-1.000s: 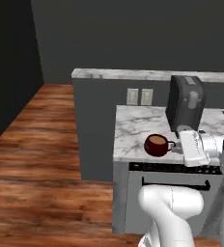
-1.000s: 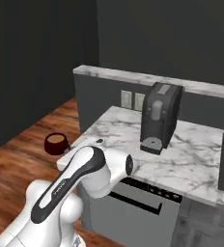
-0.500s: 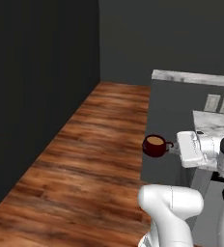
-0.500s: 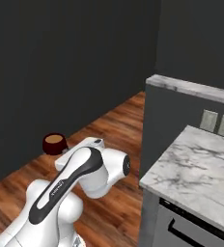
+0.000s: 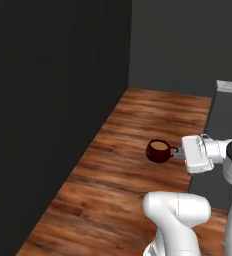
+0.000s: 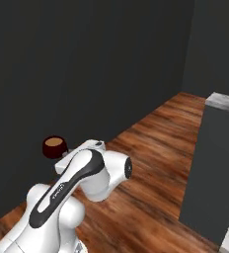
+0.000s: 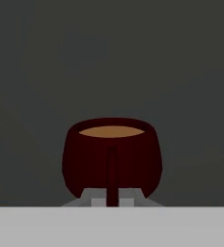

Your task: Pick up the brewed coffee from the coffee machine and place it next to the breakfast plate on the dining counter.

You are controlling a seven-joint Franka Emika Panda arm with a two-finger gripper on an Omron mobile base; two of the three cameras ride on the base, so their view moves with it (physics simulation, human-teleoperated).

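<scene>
Dark walls and a bare wooden floor (image 5: 138, 130) are seen around the robot, with a corner of a grey-topped counter (image 6: 224, 104) at the right edge. The mug (image 5: 159, 150) of coffee is carried upright in the air above the floor, its handle clamped in the gripper (image 5: 179, 154), as is seen from the hand view, where the fingers (image 7: 97, 198) are closed on either side of the handle. Pick-up is judged done. Transport to the dining counter and placement beside the plate are left to be done.
</scene>
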